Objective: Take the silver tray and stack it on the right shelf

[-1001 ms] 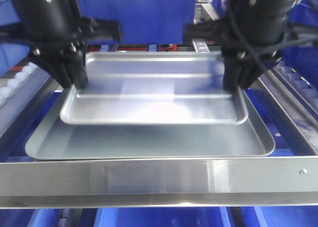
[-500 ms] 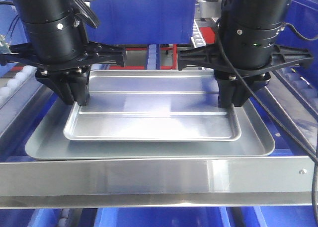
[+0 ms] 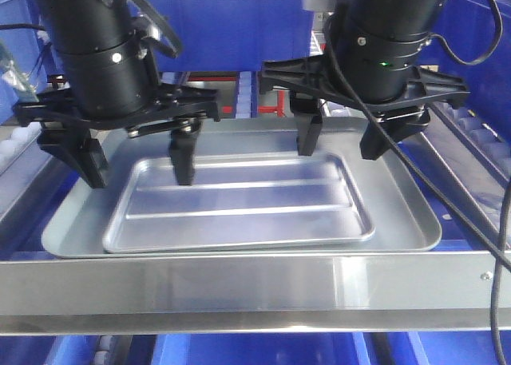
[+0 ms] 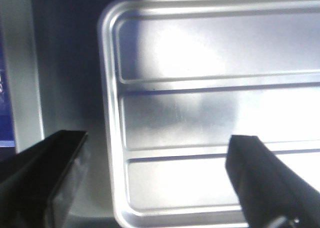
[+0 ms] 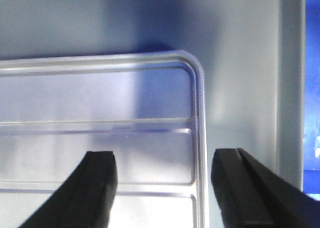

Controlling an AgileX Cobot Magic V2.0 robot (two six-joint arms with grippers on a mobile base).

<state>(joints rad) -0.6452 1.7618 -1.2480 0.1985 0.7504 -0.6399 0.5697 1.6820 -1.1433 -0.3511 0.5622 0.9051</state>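
Nearest the front camera, the wide shiny front crossbar (image 3: 255,289) of the right shelf (image 3: 467,185) is seen running across the whole view. Just behind the crossbar, a larger dull grey tray (image 3: 72,233) is laid flat on the shelf, its smooth base showing all round the smaller tray.

Inside the grey tray, towards the edge nearest the crossbar, the silver tray (image 3: 239,213) is seen lying flat. It is a bright rectangular steel tray with rounded corners and a raised rim, and two long raised ribs are pressed along its base. Its polished surface is marked by pale glare and bluish reflections. In the left wrist view a rounded corner and both ribs of the silver tray (image 4: 215,118) are shown, with grey tray beside the rim; in the right wrist view the opposite corner (image 5: 125,143) is shown likewise.

Behind and above the silver tray, the left pincer (image 3: 137,164) is held wide apart, one finger over the grey tray outside the silver rim and the other over the silver base; nothing is gripped. The right pincer (image 3: 345,141) is likewise spread, its fingers raised off the trays and astride the silver tray's far right corner, holding nothing.

Farther back, blue bins (image 3: 231,25) are seen behind the arms.
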